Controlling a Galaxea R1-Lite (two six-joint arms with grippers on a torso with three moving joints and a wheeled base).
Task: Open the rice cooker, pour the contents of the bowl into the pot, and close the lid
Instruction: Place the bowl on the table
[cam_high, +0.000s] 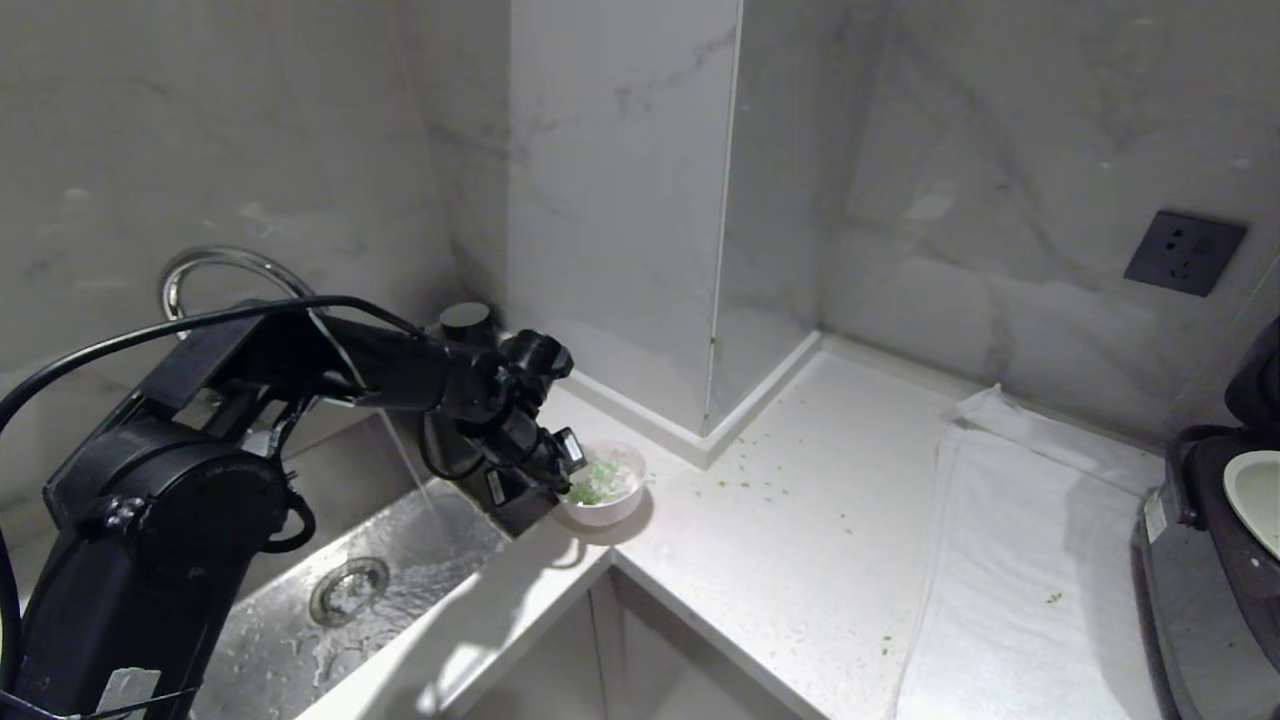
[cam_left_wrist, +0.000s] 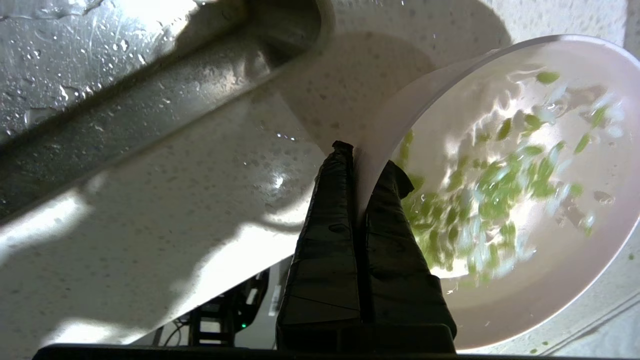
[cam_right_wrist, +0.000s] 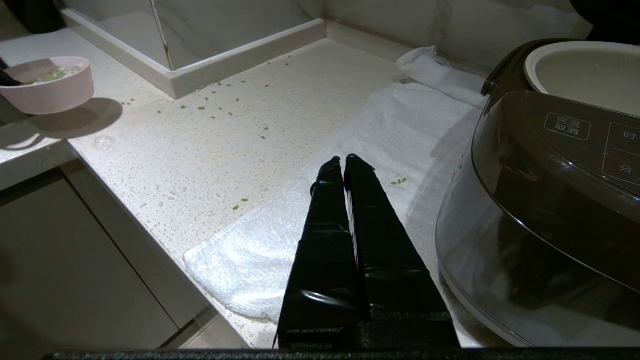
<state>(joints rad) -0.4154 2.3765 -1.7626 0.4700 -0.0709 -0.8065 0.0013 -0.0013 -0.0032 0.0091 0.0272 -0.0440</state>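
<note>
Left gripper (cam_left_wrist: 359, 160) is clamped on the left rim of the bowl (cam_high: 606, 488), one finger inside, one outside. The bowl looks light and rigid but wet, so likely slippery; its contents (cam_left_wrist: 492, 192) sit in water. Rice cooker (cam_high: 1215, 580) stands open at three o'clock, well apart. Right gripper (cam_right_wrist: 344, 167) is closed, empty.

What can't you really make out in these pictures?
- Rice cooker: head view, cut off by the right edge; its lid is not fully shown.
- Pot: right wrist view, bottom hidden by its rim.
- Bowl: head view, left side hidden by the left claw.
- Faucet: base behind the arm.
</note>
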